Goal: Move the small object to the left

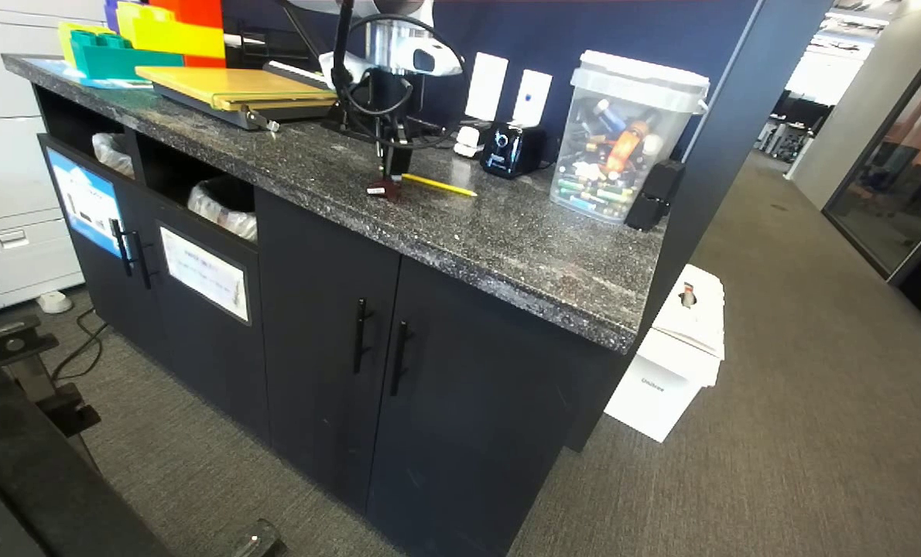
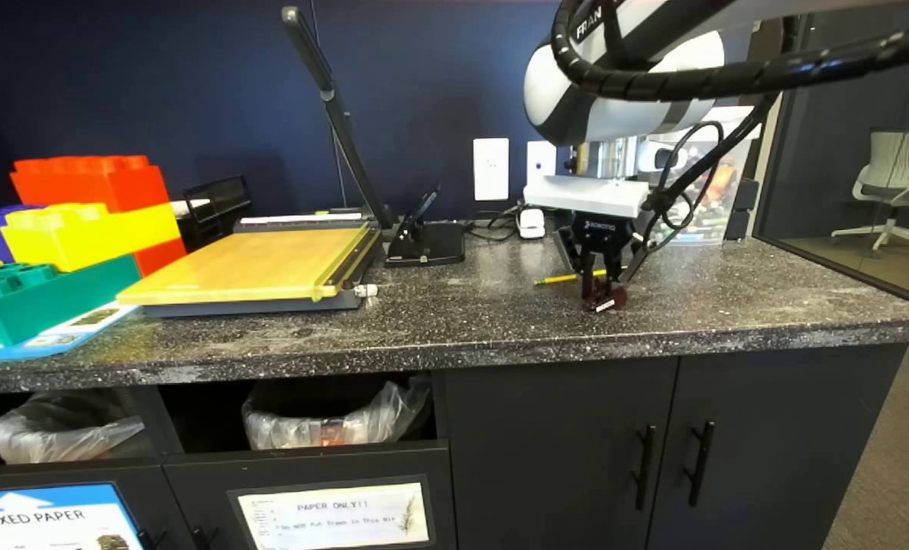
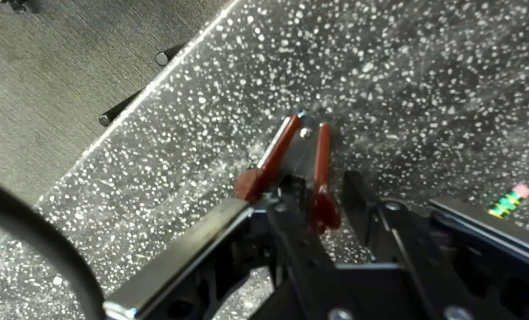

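The small object, a dark red-brown staple remover with a white label, lies near the counter's front edge in both exterior views [image 1: 383,189] [image 2: 607,300]. In the wrist view the small object [image 3: 322,162] shows two red arms that spread toward the gripper and a metal plate between them. My gripper [image 3: 324,184] is low at the counter, pointing down, also in both exterior views [image 1: 393,164] [image 2: 601,281]. One finger sits between the red arms; the other is outside the right arm with a gap. The fingers are apart, and part of the object is hidden behind them.
A yellow pencil [image 1: 445,186] lies just behind the gripper. A clear tub of batteries [image 1: 631,139] and a black box [image 1: 513,151] stand farther back. A yellow-topped paper cutter [image 2: 248,263] and big toy blocks [image 2: 92,237] stand along the counter [image 2: 485,328].
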You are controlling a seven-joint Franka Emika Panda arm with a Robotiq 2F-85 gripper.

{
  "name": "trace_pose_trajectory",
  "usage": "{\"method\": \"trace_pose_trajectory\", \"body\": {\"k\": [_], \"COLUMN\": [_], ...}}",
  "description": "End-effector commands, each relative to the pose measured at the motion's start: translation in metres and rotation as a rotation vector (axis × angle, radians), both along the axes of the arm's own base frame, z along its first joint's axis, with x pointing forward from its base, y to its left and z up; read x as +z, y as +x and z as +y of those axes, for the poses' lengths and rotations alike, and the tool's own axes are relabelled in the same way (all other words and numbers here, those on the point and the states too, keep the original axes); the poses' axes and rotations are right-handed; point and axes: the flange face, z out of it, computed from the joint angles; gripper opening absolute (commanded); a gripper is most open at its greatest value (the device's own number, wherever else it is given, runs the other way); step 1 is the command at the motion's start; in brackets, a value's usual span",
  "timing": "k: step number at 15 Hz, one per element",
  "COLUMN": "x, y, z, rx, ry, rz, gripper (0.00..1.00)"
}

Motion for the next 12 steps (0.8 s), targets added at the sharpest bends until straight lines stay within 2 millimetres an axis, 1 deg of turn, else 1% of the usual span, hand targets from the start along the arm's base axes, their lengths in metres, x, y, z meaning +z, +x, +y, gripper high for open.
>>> {"method": "trace_pose_trajectory", "body": {"k": [1,2,3,4,6,8,9,10,11,12], "x": [0.01,0.017,0.028,0.038,0.069,0.106,0.121,0.09,0.104,0.106], "y": [-0.003,-0.003,-0.002,0.0,0.005,0.008,0.008,0.011,0.012,0.012], "z": [0.002,0.003,0.002,0.002,-0.001,-0.003,-0.007,-0.001,-0.002,-0.003], "rx": [0.008,0.017,0.026,0.035,0.058,0.081,0.094,0.067,0.069,0.068], "ry": [-0.01,-0.014,-0.017,-0.017,-0.014,0.002,0.015,0.007,0.01,0.01], "rz": [0.03,0.029,0.023,0.012,-0.034,-0.069,-0.073,-0.09,-0.102,-0.103], "gripper": [0.66,0.73,0.79,0.88,0.99,1.0,1.0,1.0,1.0,1.0]}}
